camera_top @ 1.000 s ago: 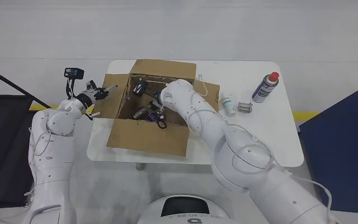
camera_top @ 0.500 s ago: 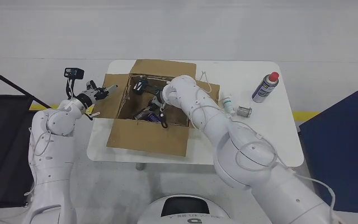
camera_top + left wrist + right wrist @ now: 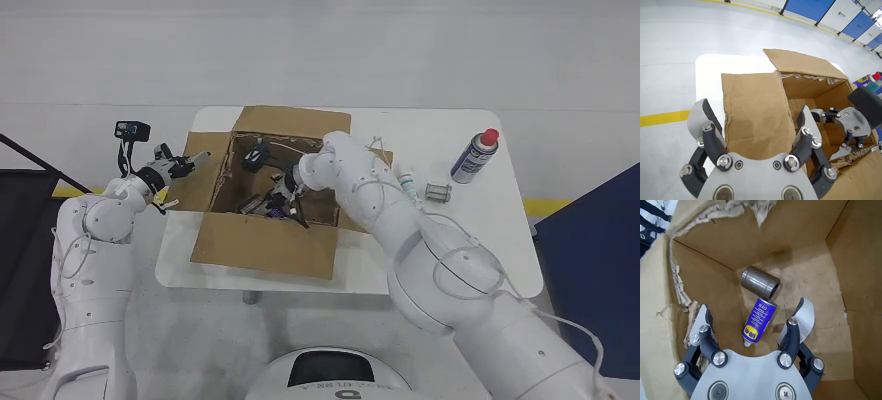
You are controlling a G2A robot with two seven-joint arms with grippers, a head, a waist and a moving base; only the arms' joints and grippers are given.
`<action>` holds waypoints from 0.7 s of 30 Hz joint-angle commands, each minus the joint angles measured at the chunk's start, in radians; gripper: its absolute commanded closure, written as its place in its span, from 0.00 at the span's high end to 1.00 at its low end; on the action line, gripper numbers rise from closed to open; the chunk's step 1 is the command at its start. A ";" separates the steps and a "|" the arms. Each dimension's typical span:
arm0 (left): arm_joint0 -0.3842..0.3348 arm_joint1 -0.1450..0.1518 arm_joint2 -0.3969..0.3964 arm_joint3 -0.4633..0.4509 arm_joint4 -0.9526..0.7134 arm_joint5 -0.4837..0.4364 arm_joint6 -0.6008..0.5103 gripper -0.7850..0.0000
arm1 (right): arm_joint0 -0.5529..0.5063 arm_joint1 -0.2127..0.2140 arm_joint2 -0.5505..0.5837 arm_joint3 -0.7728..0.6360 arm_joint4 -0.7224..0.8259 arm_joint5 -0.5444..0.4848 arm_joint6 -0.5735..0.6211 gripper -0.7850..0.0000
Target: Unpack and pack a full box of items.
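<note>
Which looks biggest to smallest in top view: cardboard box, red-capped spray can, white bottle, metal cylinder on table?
cardboard box
red-capped spray can
white bottle
metal cylinder, only slightly smaller than the bottle

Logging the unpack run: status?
Left gripper open, by cardboard box flap. Right gripper open inside box, over blue spray can lying on its floor. Metal cylinder against can's base.

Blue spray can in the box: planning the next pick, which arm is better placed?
Right. The right gripper hangs open inside the box, aimed at the blue spray can; the left gripper sits open outside, over a flap.
</note>
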 commanded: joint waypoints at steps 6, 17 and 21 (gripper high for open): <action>0.000 0.000 0.000 0.000 0.000 0.000 0.000 1.00 | -0.015 0.001 -0.024 -0.039 -0.060 0.087 0.084 1.00; 0.000 0.000 0.000 0.000 0.000 0.000 0.000 1.00 | -0.050 -0.019 -0.069 -0.081 -0.156 0.097 0.077 0.75; 0.000 0.000 0.000 0.000 0.000 0.000 0.000 1.00 | -0.047 -0.030 -0.083 -0.079 -0.193 0.140 0.040 0.58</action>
